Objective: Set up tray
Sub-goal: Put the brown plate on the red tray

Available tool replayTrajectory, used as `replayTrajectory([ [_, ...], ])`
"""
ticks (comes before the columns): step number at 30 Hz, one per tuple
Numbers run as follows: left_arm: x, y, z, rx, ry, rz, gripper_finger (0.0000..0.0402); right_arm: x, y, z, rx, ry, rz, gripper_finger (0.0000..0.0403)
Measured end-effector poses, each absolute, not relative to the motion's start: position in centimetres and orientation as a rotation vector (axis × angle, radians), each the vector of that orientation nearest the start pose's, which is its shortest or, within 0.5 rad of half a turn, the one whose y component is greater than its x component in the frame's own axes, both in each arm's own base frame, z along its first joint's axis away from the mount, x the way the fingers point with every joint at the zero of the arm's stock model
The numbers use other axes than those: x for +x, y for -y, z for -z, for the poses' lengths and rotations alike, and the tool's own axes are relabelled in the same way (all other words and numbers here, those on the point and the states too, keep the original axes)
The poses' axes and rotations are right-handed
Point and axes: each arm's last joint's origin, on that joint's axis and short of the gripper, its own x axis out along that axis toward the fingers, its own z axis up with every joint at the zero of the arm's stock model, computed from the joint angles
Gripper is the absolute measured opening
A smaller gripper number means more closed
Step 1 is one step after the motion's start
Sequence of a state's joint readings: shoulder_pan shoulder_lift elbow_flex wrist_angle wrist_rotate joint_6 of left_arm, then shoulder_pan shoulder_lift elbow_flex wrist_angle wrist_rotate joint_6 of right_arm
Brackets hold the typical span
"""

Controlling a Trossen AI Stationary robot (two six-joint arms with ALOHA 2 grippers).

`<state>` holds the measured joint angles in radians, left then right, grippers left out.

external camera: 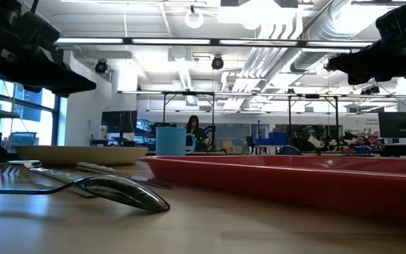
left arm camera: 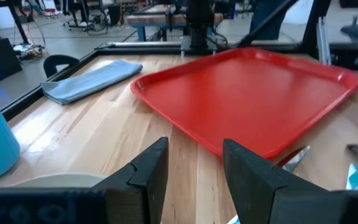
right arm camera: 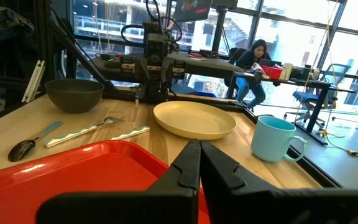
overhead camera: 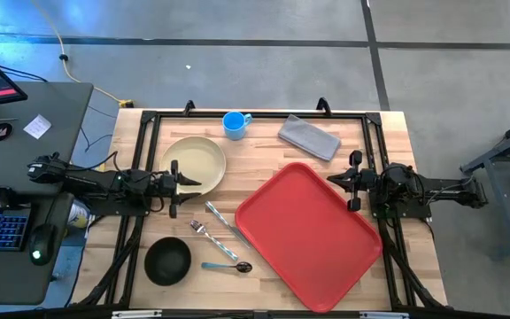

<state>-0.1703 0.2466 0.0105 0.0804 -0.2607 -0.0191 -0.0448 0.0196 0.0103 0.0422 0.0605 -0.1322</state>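
Note:
The red tray (overhead camera: 308,232) lies flat and slanted on the wooden table, right of centre, with nothing on it. My left gripper (left arm camera: 194,168) stands open and level above the near rim of the beige plate (overhead camera: 193,162), pointing toward the tray (left arm camera: 247,93). It holds nothing. My right gripper (right arm camera: 199,149) is shut and hangs level over the tray's far right edge (overhead camera: 330,179), pointing at the plate (right arm camera: 194,119). Both grippers stay clear of the table in the low view.
A blue cup (overhead camera: 235,124) and a folded grey cloth (overhead camera: 309,137) sit at the far edge. A black bowl (overhead camera: 167,261) stands near left. A knife (overhead camera: 224,221), fork (overhead camera: 209,235) and spoon (overhead camera: 228,266) lie between bowl and tray. A person sits far behind the table.

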Motion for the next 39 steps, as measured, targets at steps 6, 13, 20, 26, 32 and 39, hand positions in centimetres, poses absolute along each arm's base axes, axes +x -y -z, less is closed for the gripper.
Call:
replayTrajectory([
  [6,11.1,1.3,-18.4,-0.193,-0.033,-0.057,0.0184,9.8,0.6,-17.0,-0.132,0.026,0.107,0.0000],
  [13,10.3,1.0,-24.5,-0.271,0.149,-0.091,0.0184,9.8,0.6,-17.0,-0.132,0.026,0.107,0.0000],
  [20,8.6,-0.1,-29.6,-0.578,0.368,-0.318,0.0184,9.8,0.6,-17.0,-0.132,0.026,0.108,0.0000],
  [26,8.5,-0.2,-32.2,-0.646,0.424,-0.355,0.0184,9.8,0.6,-17.0,-0.132,0.026,0.108,0.0000],
  [32,10.8,0.0,-32.8,-0.739,0.385,-0.407,0.0184,9.8,0.6,-17.1,-0.131,0.047,0.104,0.0000],
  [39,14.0,0.6,-35.3,-0.706,0.285,-0.439,0.0184,8.7,0.7,-21.1,0.116,0.487,0.122,0.0000],
])
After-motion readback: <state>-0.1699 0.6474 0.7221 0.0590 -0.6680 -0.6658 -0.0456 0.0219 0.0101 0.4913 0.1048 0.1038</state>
